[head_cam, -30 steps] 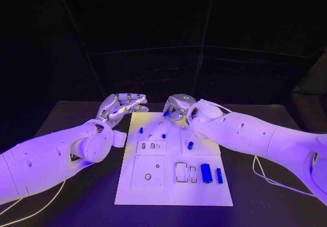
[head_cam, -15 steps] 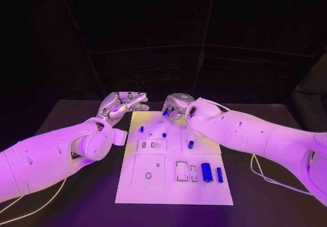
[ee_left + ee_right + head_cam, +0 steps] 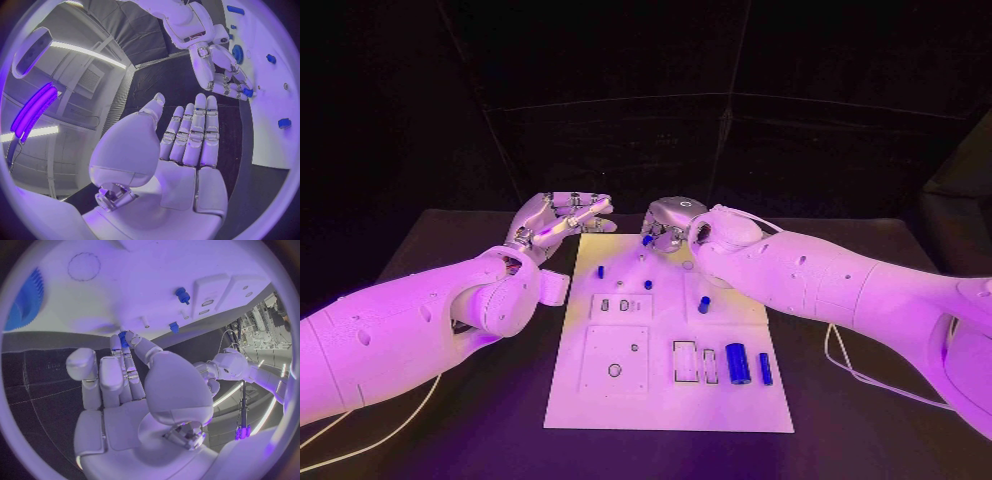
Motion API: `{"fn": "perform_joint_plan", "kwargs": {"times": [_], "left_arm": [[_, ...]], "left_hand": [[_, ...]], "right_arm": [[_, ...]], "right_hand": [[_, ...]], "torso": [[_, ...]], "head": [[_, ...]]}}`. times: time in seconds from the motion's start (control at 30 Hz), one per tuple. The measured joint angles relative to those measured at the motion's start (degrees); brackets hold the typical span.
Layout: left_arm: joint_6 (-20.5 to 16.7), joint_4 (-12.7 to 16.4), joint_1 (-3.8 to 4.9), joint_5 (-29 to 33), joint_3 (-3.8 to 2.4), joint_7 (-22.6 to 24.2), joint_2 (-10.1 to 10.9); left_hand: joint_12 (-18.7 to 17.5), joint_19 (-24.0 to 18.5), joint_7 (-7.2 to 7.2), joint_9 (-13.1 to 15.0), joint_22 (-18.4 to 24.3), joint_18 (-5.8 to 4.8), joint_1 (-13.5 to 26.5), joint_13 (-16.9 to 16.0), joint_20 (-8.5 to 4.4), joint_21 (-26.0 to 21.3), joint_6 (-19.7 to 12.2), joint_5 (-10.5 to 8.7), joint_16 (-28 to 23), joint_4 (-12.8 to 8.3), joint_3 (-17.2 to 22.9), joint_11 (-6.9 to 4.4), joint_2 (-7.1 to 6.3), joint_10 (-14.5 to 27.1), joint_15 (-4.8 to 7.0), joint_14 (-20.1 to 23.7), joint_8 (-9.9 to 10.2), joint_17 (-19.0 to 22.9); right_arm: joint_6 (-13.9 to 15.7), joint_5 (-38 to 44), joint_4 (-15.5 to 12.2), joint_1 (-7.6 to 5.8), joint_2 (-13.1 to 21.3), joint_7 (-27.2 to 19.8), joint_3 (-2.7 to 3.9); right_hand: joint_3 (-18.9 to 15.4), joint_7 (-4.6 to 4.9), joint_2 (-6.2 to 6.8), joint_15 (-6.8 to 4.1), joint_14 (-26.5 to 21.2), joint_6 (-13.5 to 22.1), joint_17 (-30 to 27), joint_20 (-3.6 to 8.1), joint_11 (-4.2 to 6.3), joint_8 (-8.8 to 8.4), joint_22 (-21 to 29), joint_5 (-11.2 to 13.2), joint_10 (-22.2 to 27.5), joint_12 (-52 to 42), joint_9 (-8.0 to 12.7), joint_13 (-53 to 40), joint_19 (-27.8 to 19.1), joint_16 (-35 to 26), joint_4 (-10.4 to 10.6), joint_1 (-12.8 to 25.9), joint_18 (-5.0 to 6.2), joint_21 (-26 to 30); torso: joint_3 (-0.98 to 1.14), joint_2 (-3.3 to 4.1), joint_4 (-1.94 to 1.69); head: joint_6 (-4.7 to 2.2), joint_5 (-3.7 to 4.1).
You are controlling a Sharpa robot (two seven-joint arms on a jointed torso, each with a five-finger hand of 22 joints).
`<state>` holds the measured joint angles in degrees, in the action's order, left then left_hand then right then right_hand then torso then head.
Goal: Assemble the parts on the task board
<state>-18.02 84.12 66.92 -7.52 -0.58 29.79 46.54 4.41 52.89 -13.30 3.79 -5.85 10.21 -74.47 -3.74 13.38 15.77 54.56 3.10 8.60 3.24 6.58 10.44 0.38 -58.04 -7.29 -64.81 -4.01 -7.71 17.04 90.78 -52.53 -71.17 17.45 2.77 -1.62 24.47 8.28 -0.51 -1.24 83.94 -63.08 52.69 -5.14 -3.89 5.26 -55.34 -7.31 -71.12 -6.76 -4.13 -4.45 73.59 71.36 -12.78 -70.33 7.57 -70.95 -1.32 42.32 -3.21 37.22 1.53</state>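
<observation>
Right hand: the silver many-fingered right hand (image 3: 672,226) is hovering over the far edge of the white rectangular task board (image 3: 669,395), pinching a small blue cylindrical part (image 3: 124,338) between thumb and fingertips.
Held part: it is sitting at the fingertips, just above the board's far end; the left wrist view is showing it too (image 3: 249,92).
Left hand: the silver left hand (image 3: 557,222) is holding nothing, fingers straight and spread, beside the board's far left corner.
Other parts: two short blue pegs (image 3: 600,271) are standing upright near the far end; a thick blue cylinder (image 3: 737,363) is lying near the right edge, well apart from both hands.
Table: the black table (image 3: 459,440) is carrying the board.
</observation>
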Motion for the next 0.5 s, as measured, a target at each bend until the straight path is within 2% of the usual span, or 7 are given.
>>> {"fn": "perform_joint_plan", "kwargs": {"times": [0.17,0.23,0.37,0.5], "left_arm": [[0.01,-0.07,0.03,0.0,0.0,-0.05,-0.01],[0.01,-0.09,0.05,0.0,0.0,-0.07,-0.01],[0.03,-0.11,0.07,0.0,0.0,-0.1,-0.03],[0.04,-0.12,0.09,0.0,0.0,-0.11,-0.03]], "left_hand": [[0.0,-0.15,0.0,0.0,0.0,0.01,0.0,0.0,0.15,0.0,0.0,0.0,0.0,0.0,0.0,0.0,0.0,0.0,0.0,0.0,0.0,0.0],[0.0,-0.15,0.0,0.0,0.0,0.0,0.0,0.0,0.15,0.0,0.0,0.0,0.0,0.0,0.0,0.0,0.0,0.0,0.0,0.0,0.0,0.0],[0.0,-0.15,0.0,0.0,0.0,0.0,0.0,0.0,0.15,0.0,0.0,0.0,0.0,0.0,0.0,0.0,0.0,0.0,0.0,0.0,0.0,0.0],[0.0,-0.15,0.0,0.0,-0.01,0.0,0.0,0.0,0.15,0.0,0.0,0.0,0.0,0.0,0.0,0.0,0.0,0.0,0.0,0.0,0.0,-0.04]], "right_arm": [[-0.1,0.11,0.24,0.03,-0.25,0.09,-0.03],[-0.1,0.15,0.35,0.04,-0.37,0.13,-0.04],[-0.15,0.2,0.67,0.07,-0.56,0.18,-0.06],[-0.22,0.21,0.88,0.07,-0.79,0.19,-0.05]], "right_hand": [[0.09,0.31,0.0,0.13,0.13,0.33,-0.01,-0.08,-0.4,-0.09,0.0,0.0,0.83,0.48,0.03,0.24,-0.08,0.0,0.4,0.0,0.0,0.0],[0.32,0.77,0.29,0.43,0.0,0.88,-0.13,-0.39,-0.77,-0.51,0.0,0.0,1.62,1.1,0.03,0.4,-0.39,0.0,0.63,0.29,0.0,0.0],[0.79,1.1,0.83,0.88,0.02,2.23,-0.34,-0.69,-1.26,-1.28,0.03,0.24,3.54,2.15,0.21,0.79,-0.69,0.2,1.09,0.4,0.0,0.0],[0.77,1.63,1.42,1.43,0.11,3.53,-0.86,-1.05,-1.87,-1.49,0.43,0.78,5.36,2.78,0.36,0.97,-1.06,0.2,1.45,0.74,0.0,0.0]], "torso": [[0.0,0.03,0.0],[-0.01,0.03,0.0],[-0.03,0.03,0.0],[-0.04,0.03,0.0]], "head": [[0.01,-0.09],[0.01,-0.11],[-0.02,-0.16],[-0.02,-0.21]]}}
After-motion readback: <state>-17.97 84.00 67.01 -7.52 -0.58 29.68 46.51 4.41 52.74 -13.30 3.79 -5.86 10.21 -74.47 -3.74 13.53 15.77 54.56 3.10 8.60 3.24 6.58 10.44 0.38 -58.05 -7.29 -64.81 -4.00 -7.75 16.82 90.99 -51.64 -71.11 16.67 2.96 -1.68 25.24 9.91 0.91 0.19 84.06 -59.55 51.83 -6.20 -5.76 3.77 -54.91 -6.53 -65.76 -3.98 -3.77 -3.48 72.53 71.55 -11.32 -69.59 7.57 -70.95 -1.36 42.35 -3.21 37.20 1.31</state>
